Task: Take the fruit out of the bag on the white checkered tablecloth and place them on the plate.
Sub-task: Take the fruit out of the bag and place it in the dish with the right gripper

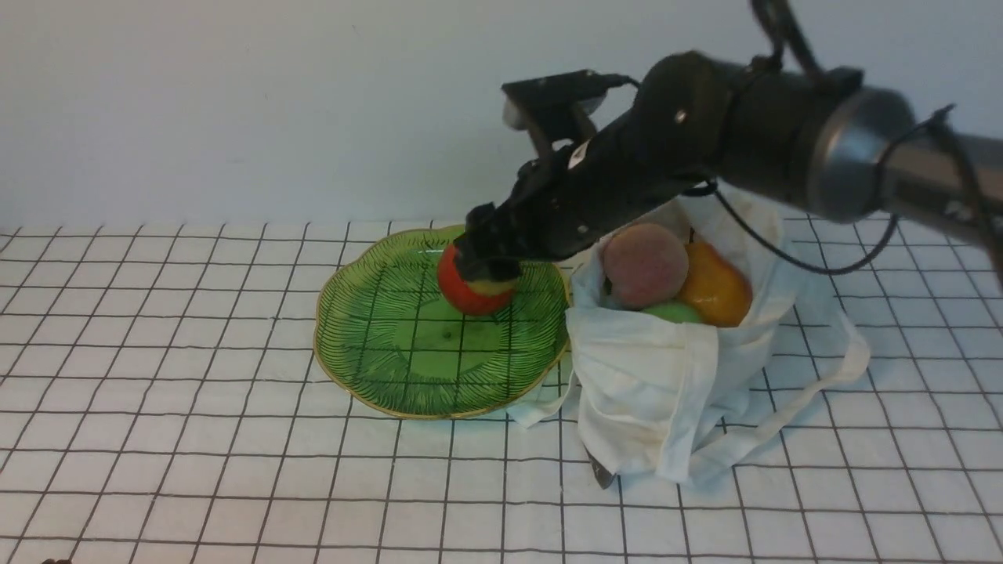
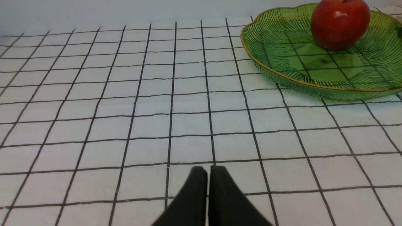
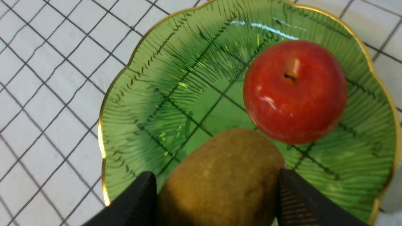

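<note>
**Desk:** What can't you make out?

**Me:** From the front, my right tool (image 1: pixel 490 270) covers the top of the red apple (image 1: pixel 458 291). Only a yellowish sliver of the russet fruit (image 1: pixel 494 287) shows beneath it. I cannot tell whether that fruit touches the plate (image 1: pixel 368 384) or hangs just over it. The green fruit (image 1: pixel 672 312) is mostly buried, and the arm's far end is cut off at the frame edge. I see the left tool (image 2: pixel 207 171) only through its own wrist camera.

**Desk:** And the arms?

**Me:** The right arm (image 1: pixel 705 133) comes in from my right, passes above the bag (image 1: pixel 666 392) and slopes down to the far part of the plate. The wrist view shows the tool's two fingers pressed against either side of the russet fruit, gripping it, with the apple just beside it on the plate. The left tool hangs low over the tablecloth (image 1: pixel 157 352), fingers closed together on nothing.

**Desk:** Anything in the way?

**Me:** The bag stands right against the plate's right rim. The peach (image 1: pixel 644 265) and the orange-yellow fruit (image 1: pixel 715 291) sit side by side in its mouth, directly under the arm. A strap (image 1: pixel 842 345) loops out across the surface on the right.
</note>
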`<state>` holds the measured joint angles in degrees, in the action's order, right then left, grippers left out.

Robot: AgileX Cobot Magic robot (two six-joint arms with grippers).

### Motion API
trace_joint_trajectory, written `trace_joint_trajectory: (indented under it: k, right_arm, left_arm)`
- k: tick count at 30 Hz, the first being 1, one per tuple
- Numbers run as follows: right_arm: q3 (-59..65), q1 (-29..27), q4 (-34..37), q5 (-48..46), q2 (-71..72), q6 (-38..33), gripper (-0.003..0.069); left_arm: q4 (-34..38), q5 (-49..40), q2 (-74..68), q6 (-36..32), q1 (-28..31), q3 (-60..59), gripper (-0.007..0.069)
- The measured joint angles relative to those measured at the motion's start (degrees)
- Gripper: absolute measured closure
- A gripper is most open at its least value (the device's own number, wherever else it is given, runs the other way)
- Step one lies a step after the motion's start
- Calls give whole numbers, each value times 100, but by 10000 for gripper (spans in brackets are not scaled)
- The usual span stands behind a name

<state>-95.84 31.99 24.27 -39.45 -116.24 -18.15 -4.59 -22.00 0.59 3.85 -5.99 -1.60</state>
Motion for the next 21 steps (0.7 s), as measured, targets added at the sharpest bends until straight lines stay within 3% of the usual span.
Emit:
trace_joint_trajectory:
  k: [2,4,6,10,18,21]
  right_arm:
    - [0,59,-45,180,-115,-10,211]
    - [0,89,-89,283,-211,-19,164]
    - [0,89,-163,291,-242,-25,67]
    - [-131,62,-327,-46,-230,-25,-17]
    - [-1303,-89,-815,-1643,-133,393,-22]
    - [-1959,-134,-888,-2365,-91,753,24]
  left_arm:
    - [0,0,0,0,0,0,632]
    - [0,0,0,0,0,0,632]
    - [0,0,0,0,0,0,632]
    - [0,0,0,0,0,0,632]
    - [0,0,0,0,0,0,632]
    - [0,0,0,0,0,0,632]
